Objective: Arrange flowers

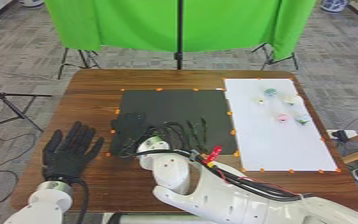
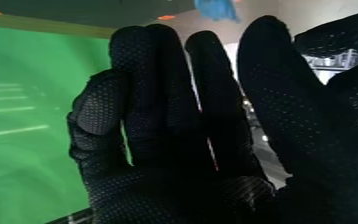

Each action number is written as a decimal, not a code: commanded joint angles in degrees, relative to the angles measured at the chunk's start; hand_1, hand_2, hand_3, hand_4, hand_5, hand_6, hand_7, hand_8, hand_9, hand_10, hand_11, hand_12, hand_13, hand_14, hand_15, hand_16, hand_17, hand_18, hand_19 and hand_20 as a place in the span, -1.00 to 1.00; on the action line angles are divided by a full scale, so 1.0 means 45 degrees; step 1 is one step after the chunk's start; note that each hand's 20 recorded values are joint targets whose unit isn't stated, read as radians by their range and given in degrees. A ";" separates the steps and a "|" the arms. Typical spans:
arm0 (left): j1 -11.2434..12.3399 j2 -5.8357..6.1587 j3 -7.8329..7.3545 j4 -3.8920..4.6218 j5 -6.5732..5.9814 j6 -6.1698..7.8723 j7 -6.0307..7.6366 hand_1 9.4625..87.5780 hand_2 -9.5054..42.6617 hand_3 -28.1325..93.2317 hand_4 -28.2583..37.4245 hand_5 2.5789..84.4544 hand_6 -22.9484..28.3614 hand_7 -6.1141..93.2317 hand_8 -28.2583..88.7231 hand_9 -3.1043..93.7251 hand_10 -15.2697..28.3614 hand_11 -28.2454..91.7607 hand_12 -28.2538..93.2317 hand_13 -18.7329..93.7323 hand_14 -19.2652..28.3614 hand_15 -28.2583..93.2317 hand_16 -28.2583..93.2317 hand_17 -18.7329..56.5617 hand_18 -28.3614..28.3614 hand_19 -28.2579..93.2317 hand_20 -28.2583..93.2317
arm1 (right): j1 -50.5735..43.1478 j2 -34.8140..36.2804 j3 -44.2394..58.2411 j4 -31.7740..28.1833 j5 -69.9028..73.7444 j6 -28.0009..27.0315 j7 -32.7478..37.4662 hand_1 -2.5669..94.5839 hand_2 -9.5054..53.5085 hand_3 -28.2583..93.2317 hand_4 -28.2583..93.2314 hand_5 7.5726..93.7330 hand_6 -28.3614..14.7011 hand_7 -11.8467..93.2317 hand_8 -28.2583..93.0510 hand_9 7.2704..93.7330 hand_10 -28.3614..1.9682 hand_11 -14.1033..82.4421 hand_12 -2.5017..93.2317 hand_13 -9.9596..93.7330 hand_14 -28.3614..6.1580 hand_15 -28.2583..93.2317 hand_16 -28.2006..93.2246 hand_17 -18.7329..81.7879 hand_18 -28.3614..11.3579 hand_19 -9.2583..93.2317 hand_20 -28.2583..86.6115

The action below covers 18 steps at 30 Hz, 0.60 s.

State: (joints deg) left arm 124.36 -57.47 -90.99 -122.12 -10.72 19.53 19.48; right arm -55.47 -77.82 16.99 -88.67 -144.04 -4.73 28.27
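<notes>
Several small flowers stand apart on the white board (image 1: 262,145) at the right of the head view: a blue one (image 1: 270,92), a pale one (image 1: 290,100), a cream one (image 1: 261,101), a pink one (image 1: 283,118) and a teal one (image 1: 303,119). My right hand (image 1: 129,132) is over the black mat (image 1: 171,102), left of the flowers; its dark glove blends into the mat. In the right wrist view the right hand (image 2: 171,130) is open, and a light-blue object (image 2: 215,9) appears beyond the fingertips. My left hand (image 1: 69,150) is held open above the table's left side, away from the flowers.
Orange tape marks edge the mat and board on the brown table (image 1: 95,95). Behind the table hangs a green cloth (image 1: 127,25) on a dark stand. Black cables run along my right forearm, across the table's front part.
</notes>
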 commanded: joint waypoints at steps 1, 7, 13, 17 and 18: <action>0.0248 -0.0310 -0.0074 0.0106 0.0024 0.0021 -0.0226 -0.54 0.07 0.67 -1.00 0.06 0.16 -0.45 -0.71 -0.07 0.37 0.01 -0.34 -0.08 0.41 0.27 -0.68 -0.63 0.50 0.13 -0.27 | -0.0398 0.0200 0.0542 -0.0437 0.0119 -0.0157 0.0261 0.06 -1.00 0.69 -0.97 0.24 0.03 -0.46 -0.70 0.36 -0.35 -0.23 -0.52 0.36 -0.22 0.40 -0.05 0.08 -0.83 0.89 0.12; 0.0665 -0.0537 -0.0265 -0.0099 0.0164 0.0022 -0.0107 -0.53 0.07 0.67 -1.00 0.06 0.16 -0.45 -0.71 -0.07 0.37 0.02 -0.34 -0.08 0.41 0.27 -0.68 -0.63 0.50 0.13 -0.27 | -0.1675 0.0775 0.3364 -0.2505 0.2510 -0.1622 0.1114 -0.03 -1.00 0.68 -0.94 0.19 0.00 -0.49 -0.69 0.30 -0.45 -0.29 -0.54 0.32 -0.33 0.43 -0.15 0.06 -0.88 0.89 0.11; 0.0877 -0.0655 -0.0498 -0.0251 0.0804 -0.0190 -0.0184 -0.54 0.06 0.67 -1.00 0.06 0.16 -0.45 -0.71 -0.07 0.37 0.01 -0.34 -0.09 0.41 0.27 -0.68 -0.63 0.50 0.12 -0.27 | -0.2392 0.2698 0.6026 -0.3858 0.3857 -0.0703 0.1818 -0.06 -1.00 0.65 -0.92 0.17 -0.05 -0.53 -0.68 0.25 -0.57 -0.34 -0.56 0.28 -0.42 0.38 -0.19 0.04 -0.91 0.88 0.09; 0.1224 -0.0719 -0.0693 -0.0443 0.0590 -0.0223 0.0128 -0.54 0.06 0.67 -1.00 0.06 0.16 -0.45 -0.71 -0.07 0.38 0.01 -0.34 -0.09 0.42 0.27 -0.68 -0.63 0.50 0.12 -0.27 | -0.3180 0.4190 0.8338 -0.4168 0.4632 -0.1693 0.1264 -0.11 -1.00 0.66 -0.90 0.04 -0.12 -0.56 -0.67 -0.08 -0.80 -0.43 -0.57 0.00 -0.65 0.41 -0.26 -0.04 -0.91 0.87 0.07; 0.1342 -0.0740 -0.0722 -0.0507 0.0597 -0.0176 0.0176 -0.54 0.06 0.67 -1.00 0.06 0.16 -0.45 -0.71 -0.07 0.38 0.01 -0.34 -0.09 0.42 0.27 -0.68 -0.63 0.50 0.12 -0.27 | -0.3474 0.4541 0.8865 -0.4166 0.4449 -0.1814 0.1007 -0.13 -1.00 0.66 -0.89 -0.02 -0.16 -0.57 -0.66 -0.23 -0.88 -0.48 -0.58 -0.13 -0.69 0.38 -0.29 -0.10 -0.90 0.84 0.08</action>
State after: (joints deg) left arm 127.65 -59.89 -93.28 -123.46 -7.74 19.27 18.94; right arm -67.28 -70.51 40.52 -107.70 -123.84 -8.27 37.04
